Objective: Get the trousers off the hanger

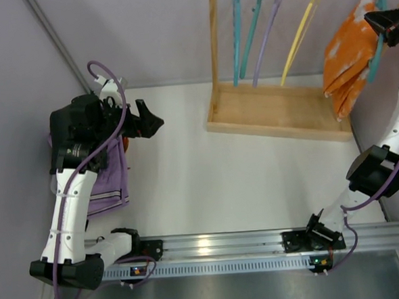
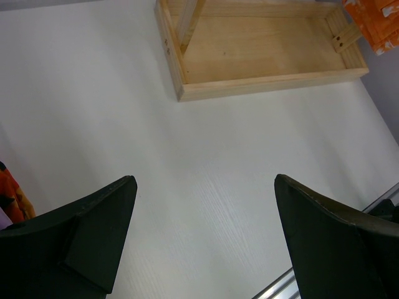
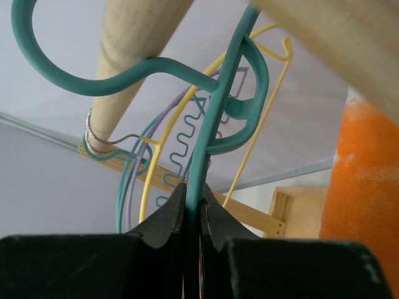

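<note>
Wide white table [image 1: 207, 169], seen from above. At its far side, wooden rack [image 1: 278, 111] with a shallow tray base, an upright post and a round rail [image 3: 134, 68] across the top. Far right on that rail, orange trousers [image 1: 346, 54] with white blotches, draped over a thin teal hanger [image 3: 211, 131] and drooping above the tray's right end. At the table's left edge, folded purple cloth [image 1: 107, 185], partly hidden beneath the arm there. Further left along the rail, four bare hangers [image 1: 267, 33] side by side: two teal, one purple, one yellow. Right gripper [image 3: 193, 198] raised up to the rail, fingers pressed together on the teal hanger's side arm some way out from its hook, with the orange cloth just beside. Left gripper [image 2: 206, 187] held above bare table, well apart from the rack, fingers [image 2: 106, 218] spread wide.
</note>
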Robot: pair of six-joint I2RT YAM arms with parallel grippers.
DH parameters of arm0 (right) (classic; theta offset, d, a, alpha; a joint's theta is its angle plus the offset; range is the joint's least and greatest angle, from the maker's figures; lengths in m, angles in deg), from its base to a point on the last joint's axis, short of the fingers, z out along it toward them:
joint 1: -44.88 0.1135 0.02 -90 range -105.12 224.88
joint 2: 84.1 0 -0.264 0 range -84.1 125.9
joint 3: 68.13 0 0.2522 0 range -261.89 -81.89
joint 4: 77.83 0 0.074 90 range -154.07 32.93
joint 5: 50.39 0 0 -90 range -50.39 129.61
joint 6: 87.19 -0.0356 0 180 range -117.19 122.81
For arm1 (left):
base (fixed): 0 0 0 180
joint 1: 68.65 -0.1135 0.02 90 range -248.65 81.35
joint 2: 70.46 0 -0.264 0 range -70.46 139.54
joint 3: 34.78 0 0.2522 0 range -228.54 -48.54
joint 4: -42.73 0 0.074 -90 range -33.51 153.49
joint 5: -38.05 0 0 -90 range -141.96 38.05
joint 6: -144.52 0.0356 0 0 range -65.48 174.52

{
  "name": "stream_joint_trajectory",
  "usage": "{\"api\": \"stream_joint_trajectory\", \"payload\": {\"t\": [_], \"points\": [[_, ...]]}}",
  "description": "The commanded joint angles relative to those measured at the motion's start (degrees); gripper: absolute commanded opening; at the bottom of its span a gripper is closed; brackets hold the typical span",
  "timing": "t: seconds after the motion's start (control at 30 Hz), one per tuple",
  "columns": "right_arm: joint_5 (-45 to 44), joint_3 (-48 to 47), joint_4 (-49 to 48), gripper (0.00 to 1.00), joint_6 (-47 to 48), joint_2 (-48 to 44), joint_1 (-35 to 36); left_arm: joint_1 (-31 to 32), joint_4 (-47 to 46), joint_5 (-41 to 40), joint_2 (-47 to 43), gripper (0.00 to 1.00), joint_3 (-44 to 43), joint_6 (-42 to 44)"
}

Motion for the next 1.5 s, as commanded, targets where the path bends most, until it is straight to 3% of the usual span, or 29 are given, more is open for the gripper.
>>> {"api": "stream_joint_trajectory", "payload": {"t": [0.0,0.3,0.63,0.87,1.0,1.13,1.3,1.47], "points": [[0.3,-3.9,-24.0,0.00,-7.2,-3.1,0.6,-0.3,-2.8,1.8,-0.1,0.98,-2.5,-0.5],[1.5,-1.0,-30.0,0.00,-13.6,-7.8,0.6,-0.3,-6.3,-0.2,-2.0,0.99,-1.1,-0.7],[6.3,23.1,-36.7,0.00,-17.4,-21.5,0.5,-0.3,-8.4,3.6,-2.3,0.98,0.2,1.0],[8.9,35.3,-37.0,0.00,-19.6,-34.1,-0.6,-0.1,-16.8,7.5,-8.9,0.99,7.6,5.4],[9.5,42.4,-35.3,0.00,-21.8,-41.0,-0.8,1.6,-19.0,9.2,-12.1,0.99,12.4,12.2],[9.3,49.5,-30.3,0.00,-21.2,-48.0,-0.9,9.8,-22.7,4.8,-15.0,0.99,18.5,19.3],[7.7,54.0,-16.8,0.00,-17.9,-57.2,-0.8,21.0,-31.7,-4.3,-15.5,0.98,26.1,21.8],[3.5,52.7,-4.0,0.00,-15.1,-62.3,-0.9,40.9,-49.4,-24.1,-12.6,0.99,31.5,28.7]]}}
